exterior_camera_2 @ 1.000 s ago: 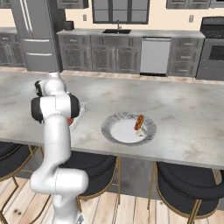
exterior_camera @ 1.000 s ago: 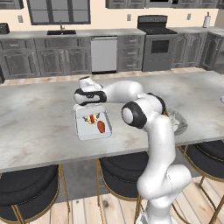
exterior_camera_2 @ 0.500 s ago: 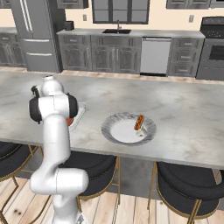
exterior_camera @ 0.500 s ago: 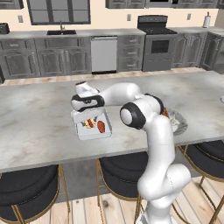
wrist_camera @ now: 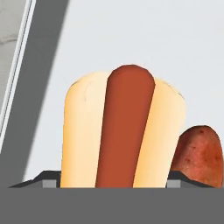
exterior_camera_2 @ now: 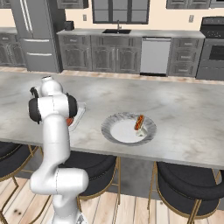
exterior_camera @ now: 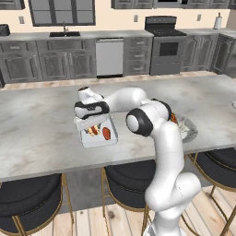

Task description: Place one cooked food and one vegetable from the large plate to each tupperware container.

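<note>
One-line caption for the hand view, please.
End effector straddling a hot dog in the tupperware container, vegetable beside it.

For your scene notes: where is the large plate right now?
In the right base view, the large plate sits on the island counter, right of the arm, with a hot dog on it.

Marbled bench (exterior_camera: pixel 41 124) w/ black stools (exterior_camera: pixel 27 205) tucked under, grey cabinets (exterior_camera: pixel 60 64) at back wall w/ sink (exterior_camera: pixel 64 34), dishwasher (exterior_camera: pixel 109 57), stove (exterior_camera: pixel 165 34), fridge (exterior_camera_2: pixel 35 35).
</note>
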Controlling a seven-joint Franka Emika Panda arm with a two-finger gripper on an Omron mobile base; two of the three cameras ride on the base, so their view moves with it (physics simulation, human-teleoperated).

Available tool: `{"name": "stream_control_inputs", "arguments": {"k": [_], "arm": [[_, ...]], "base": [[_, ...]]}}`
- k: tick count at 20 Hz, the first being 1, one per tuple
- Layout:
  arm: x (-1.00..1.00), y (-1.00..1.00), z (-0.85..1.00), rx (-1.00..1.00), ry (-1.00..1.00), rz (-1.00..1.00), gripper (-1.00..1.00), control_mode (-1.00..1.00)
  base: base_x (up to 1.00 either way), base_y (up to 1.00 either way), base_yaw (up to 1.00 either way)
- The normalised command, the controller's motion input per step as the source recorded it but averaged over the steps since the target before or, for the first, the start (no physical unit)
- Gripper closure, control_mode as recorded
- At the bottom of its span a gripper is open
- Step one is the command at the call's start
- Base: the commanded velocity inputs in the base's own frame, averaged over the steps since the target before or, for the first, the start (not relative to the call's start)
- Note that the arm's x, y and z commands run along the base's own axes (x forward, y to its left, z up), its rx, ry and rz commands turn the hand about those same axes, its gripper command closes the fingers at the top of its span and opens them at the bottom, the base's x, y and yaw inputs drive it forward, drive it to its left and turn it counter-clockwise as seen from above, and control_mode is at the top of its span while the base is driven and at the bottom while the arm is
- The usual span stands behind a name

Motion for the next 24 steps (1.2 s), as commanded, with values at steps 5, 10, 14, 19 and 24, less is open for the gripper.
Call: {"name": "stream_control_inputs", "arguments": {"k": [5, 10, 14, 19, 24], "arm": [[0.00, 0.00, 0.00, 0.00, 0.00, 0.00, -1.00, -1.00], [-0.03, 0.00, 0.00, 0.00, 0.00, 0.00, -1.00, -1.00], [-0.42, -0.05, 0.31, -0.05, -0.02, -0.03, -1.00, -1.00], [-0.99, -0.55, 0.38, 0.00, -0.11, -0.09, -1.00, -1.00], [-0.58, -0.97, 0.91, 0.04, -0.02, -0.08, -1.00, -1.00]], "base": [[0.00, 0.00, 0.00], [0.00, 0.00, 0.00], [0.00, 0.00, 0.00], [0.00, 0.00, 0.00], [0.00, 0.00, 0.00]]}}
